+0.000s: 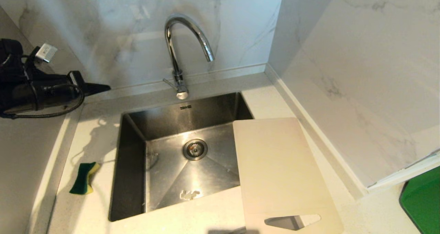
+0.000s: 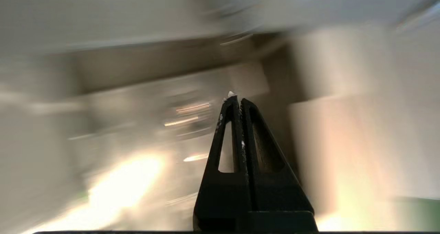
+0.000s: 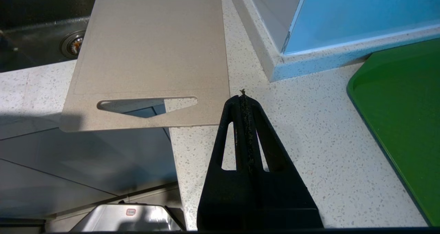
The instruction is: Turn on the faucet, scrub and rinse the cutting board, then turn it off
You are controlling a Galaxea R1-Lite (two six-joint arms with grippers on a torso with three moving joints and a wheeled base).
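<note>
The chrome gooseneck faucet [image 1: 178, 48] stands behind the steel sink [image 1: 132, 158], its thin lever [image 1: 168, 81] pointing left at the base; no water runs. The cream cutting board [image 1: 278, 172] lies flat across the sink's right edge and the counter, slot handle [image 1: 292, 222] nearest me. It also shows in the right wrist view as the cutting board [image 3: 151, 55]. My left gripper [image 1: 103, 87] hovers shut and empty at the far left, above the counter's back edge, left of the faucet. Its shut left gripper [image 2: 236, 99] shows against a smeared scene. My right gripper [image 3: 243, 96] is shut and empty over the counter by the board's handle corner.
A green-and-yellow sponge [image 1: 84, 178] lies on the counter left of the sink. Marble walls close in behind and to the right. A green tray [image 1: 424, 203] sits at the far right on the counter.
</note>
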